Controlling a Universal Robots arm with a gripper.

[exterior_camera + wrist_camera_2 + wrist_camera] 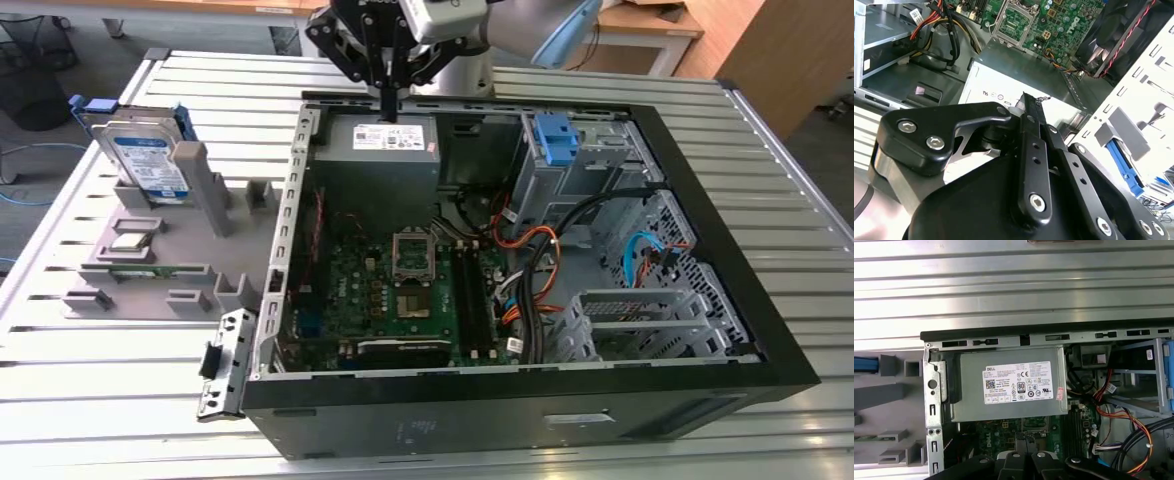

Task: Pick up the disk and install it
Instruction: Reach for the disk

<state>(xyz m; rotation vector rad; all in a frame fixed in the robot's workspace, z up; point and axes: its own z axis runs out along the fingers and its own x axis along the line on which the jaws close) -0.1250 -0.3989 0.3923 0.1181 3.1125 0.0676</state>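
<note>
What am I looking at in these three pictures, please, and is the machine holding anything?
A robot arm's black pincer hangs shut and empty above the grey power-supply box inside an open black computer case. One picture comes from a camera off the arm; two come from cameras riding at its wrist. The case lies on a ribbed metal table. The silver hard drive in its blue bracket stands in a grey holder at the exterior view's left, untouched.
</note>
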